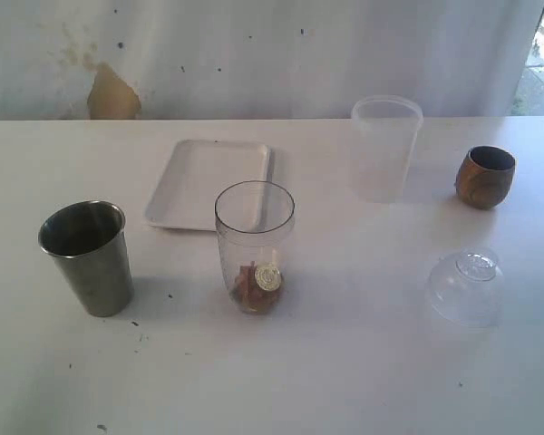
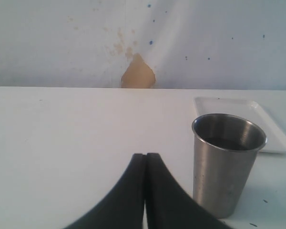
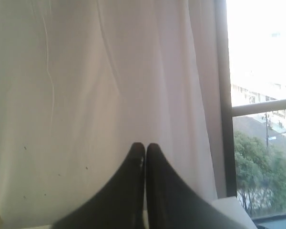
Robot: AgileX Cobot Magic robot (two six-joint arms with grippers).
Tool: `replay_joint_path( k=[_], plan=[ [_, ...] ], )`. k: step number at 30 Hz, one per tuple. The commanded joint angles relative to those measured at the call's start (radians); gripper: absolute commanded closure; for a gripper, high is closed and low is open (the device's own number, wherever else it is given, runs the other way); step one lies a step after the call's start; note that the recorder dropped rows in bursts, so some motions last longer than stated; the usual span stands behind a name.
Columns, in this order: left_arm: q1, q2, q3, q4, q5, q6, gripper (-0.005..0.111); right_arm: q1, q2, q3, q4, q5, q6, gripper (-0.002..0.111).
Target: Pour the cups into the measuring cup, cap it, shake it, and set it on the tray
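The white table (image 1: 344, 372) carries the tray (image 1: 208, 181) and a frosted container (image 1: 385, 149) toward its far edge, and the wooden cup (image 1: 486, 177) by the right edge. Nearer stand the steel tumbler (image 1: 86, 258) toward the left edge, the measuring cup (image 1: 254, 245) mid-table and a dome lid (image 1: 465, 287) toward the right edge.

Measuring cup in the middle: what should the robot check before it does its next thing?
1. Measuring cup upright, mouth open: ok.
2. Something inside it: ok, brown bits lie at the bottom.
3. Steel tumbler emptied: cannot tell, its inside looks dark.
4. Wooden cup emptied: cannot tell.
5. Dome lid lying free, apart from the cups: ok.
6. Left gripper and right gripper open to grab: not ok, both are shut on nothing.
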Motion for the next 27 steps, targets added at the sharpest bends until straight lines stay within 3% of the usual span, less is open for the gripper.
replay_joint_path(
  k=[1,12,27],
  plan=[
    [-0.001,-0.006,0.004,0.003,-0.013,0.000,0.107,0.001,-0.129,0.008,0.009,0.057,0.001,0.108],
    [-0.001,-0.006,0.004,0.003,-0.013,0.000,0.107,0.001,-0.304,0.027,0.082,0.162,0.001,0.108],
    [-0.001,-0.006,0.004,0.003,-0.013,0.000,0.107,0.001,-0.342,0.027,0.082,0.198,0.001,0.108]
  ],
)
